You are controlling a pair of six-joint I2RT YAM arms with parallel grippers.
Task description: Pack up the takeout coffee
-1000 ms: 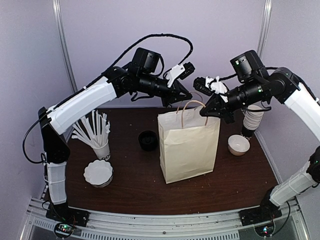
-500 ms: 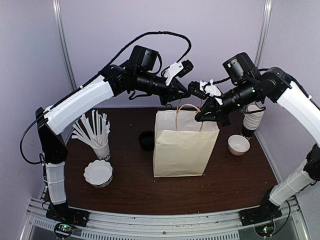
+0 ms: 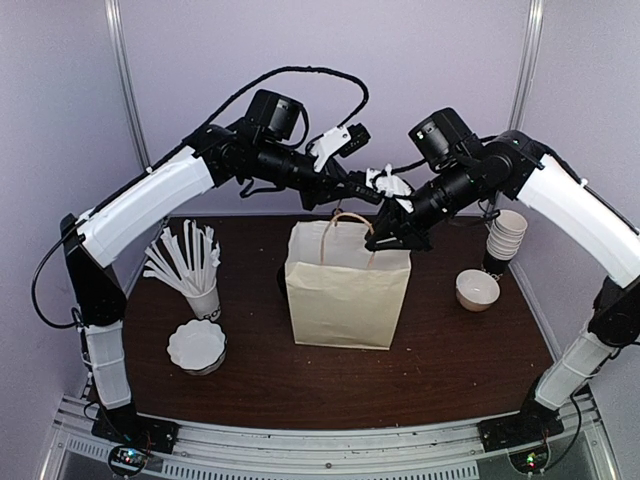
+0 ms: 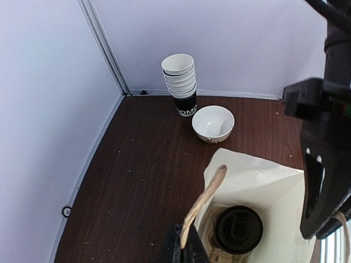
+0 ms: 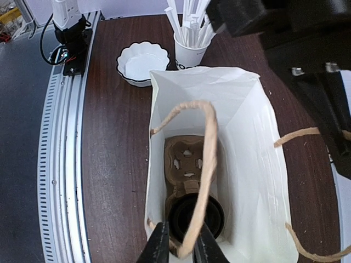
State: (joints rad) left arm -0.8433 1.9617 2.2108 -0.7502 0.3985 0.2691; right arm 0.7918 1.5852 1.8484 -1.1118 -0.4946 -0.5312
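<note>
The takeout coffee (image 4: 237,229), a dark cup with a black domed lid, stands inside the white paper bag (image 3: 345,300) in a brown cardboard carrier (image 5: 186,159). From above it shows as a black ring (image 5: 214,219). The bag stands upright mid-table. My left gripper (image 4: 189,246) is shut on one paper handle (image 4: 208,192) and hovers over the bag's top (image 3: 350,200). My right gripper (image 5: 184,246) straddles the other handle (image 5: 208,142) with its jaws a little apart. That handle rests against one finger. In the top view this gripper (image 3: 385,238) is at the bag's right rim.
A white cup of straws (image 3: 200,290) and a scalloped white dish (image 3: 196,345) sit at the left. A stack of lidless cups (image 3: 505,235) and a white bowl (image 3: 478,288) sit at the right. Something dark (image 3: 282,280) peeks from behind the bag's left edge.
Both grippers have carried the bag leftward. The right jaws have parted slightly around their handle.
</note>
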